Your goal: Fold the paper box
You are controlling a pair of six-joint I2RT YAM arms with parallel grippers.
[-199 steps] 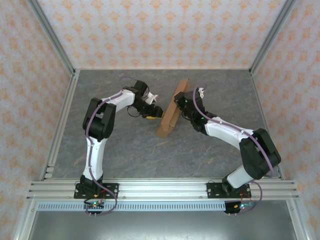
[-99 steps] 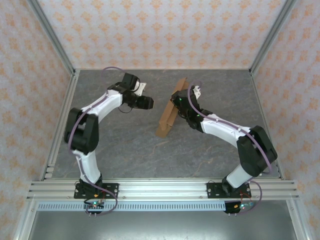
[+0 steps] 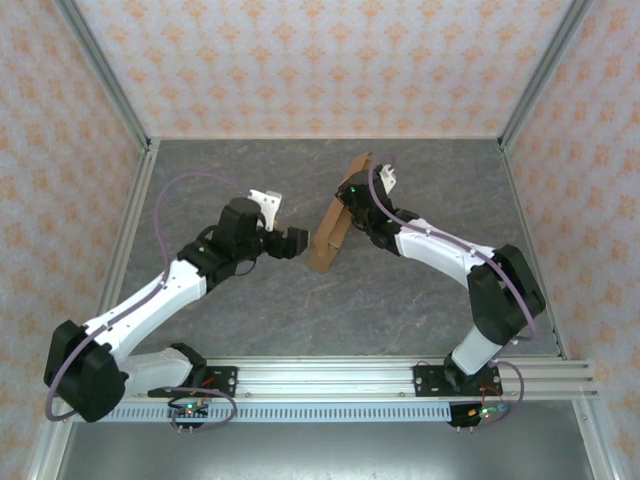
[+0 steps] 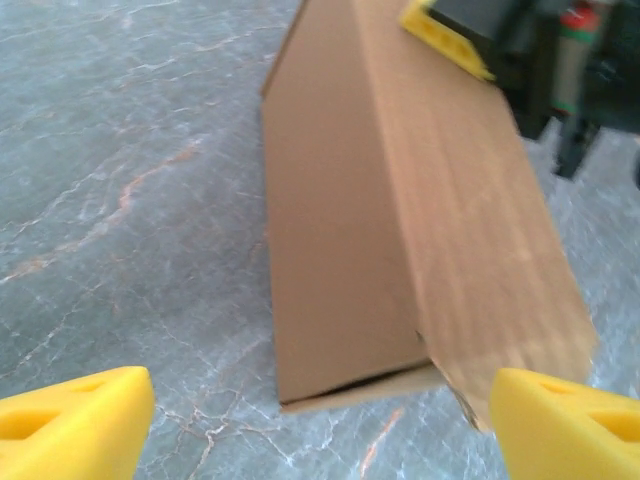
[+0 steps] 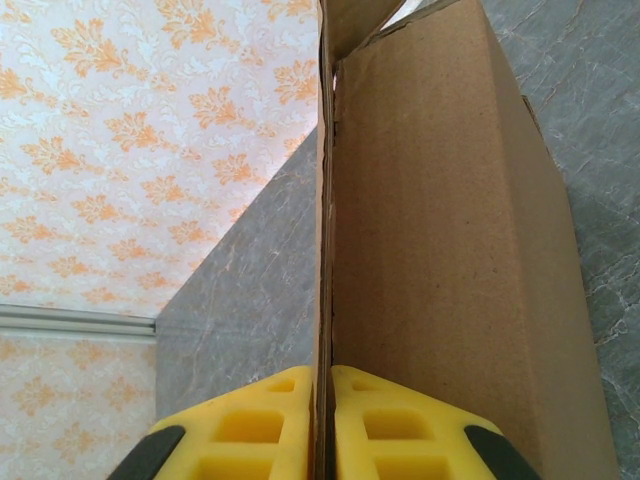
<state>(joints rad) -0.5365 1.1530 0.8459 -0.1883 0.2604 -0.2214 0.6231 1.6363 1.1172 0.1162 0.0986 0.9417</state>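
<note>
L fingers [image 3: 294, 243] wider, farther from paper box [image 4: 340, 230]

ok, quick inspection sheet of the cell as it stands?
Surface: grey marbled tabletop.
Job's things: paper box, brown cardboard, partly folded, standing on edge mid-table.
Clutter: nothing seen.
Hands: right hand shut on a box panel; left hand open, facing the box's near end.
Cables: purple cables loop along both arms, clear of the box.
Surroundings: floral-patterned walls, aluminium frame rail in front.
</note>
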